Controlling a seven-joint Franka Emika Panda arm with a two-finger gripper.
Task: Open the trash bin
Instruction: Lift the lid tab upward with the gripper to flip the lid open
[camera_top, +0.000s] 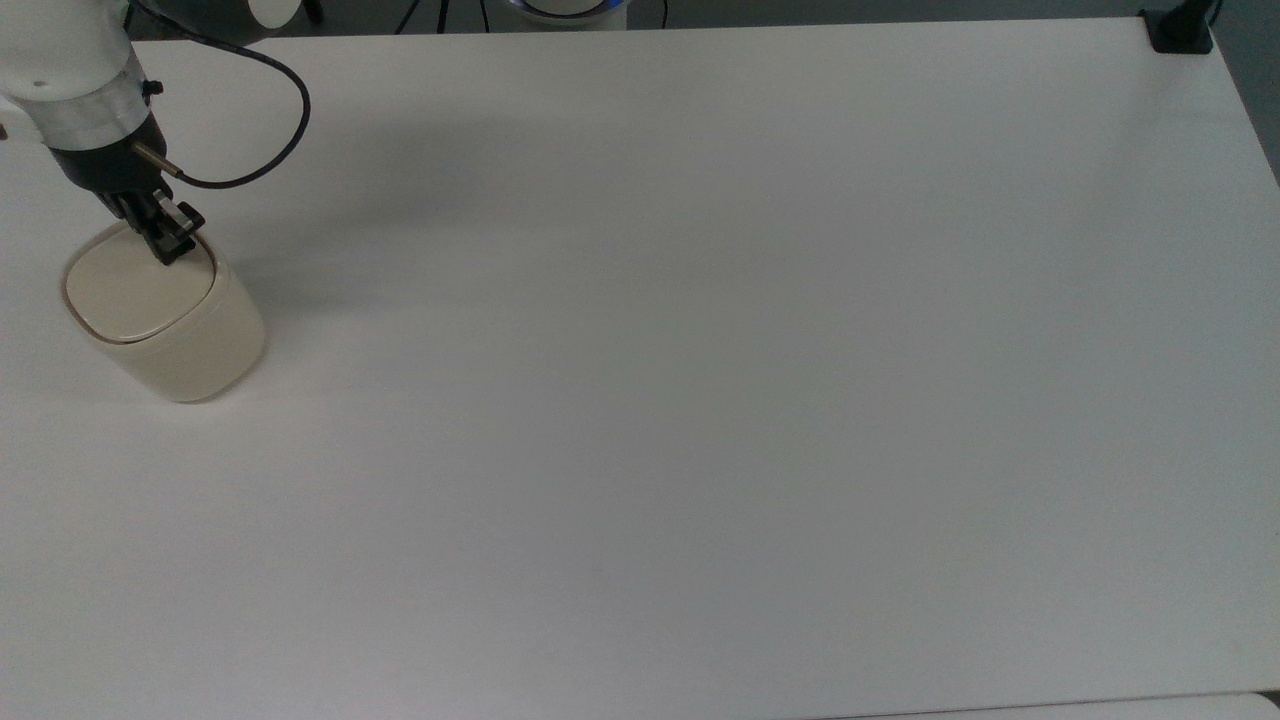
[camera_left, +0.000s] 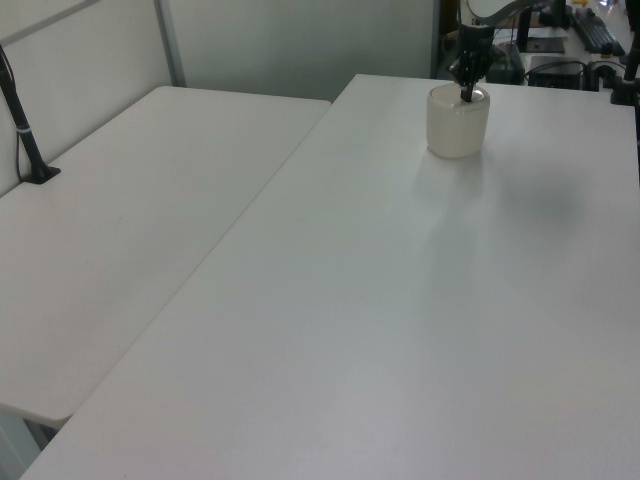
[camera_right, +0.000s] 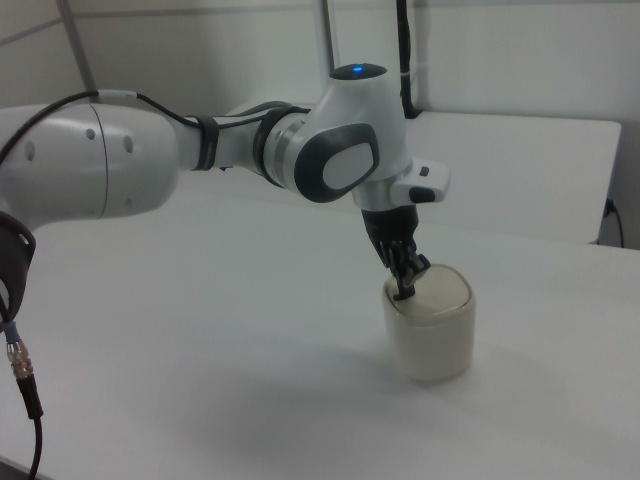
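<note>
White table (camera_top: 700, 400), second white table (camera_left: 120, 200), pale wall (camera_left: 300, 40)

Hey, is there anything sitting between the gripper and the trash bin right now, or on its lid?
Nothing visible stands in the way. The gripper is right at the lid of the trash bin, near the lid's top right corner in the top view. The lid looks shut and carries nothing else.

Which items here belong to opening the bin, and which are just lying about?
Part of the job:
trash bin, lid closed
gripper, tip over the lid's corner

Just lying about:
black clamp at the table corner
second table
</note>
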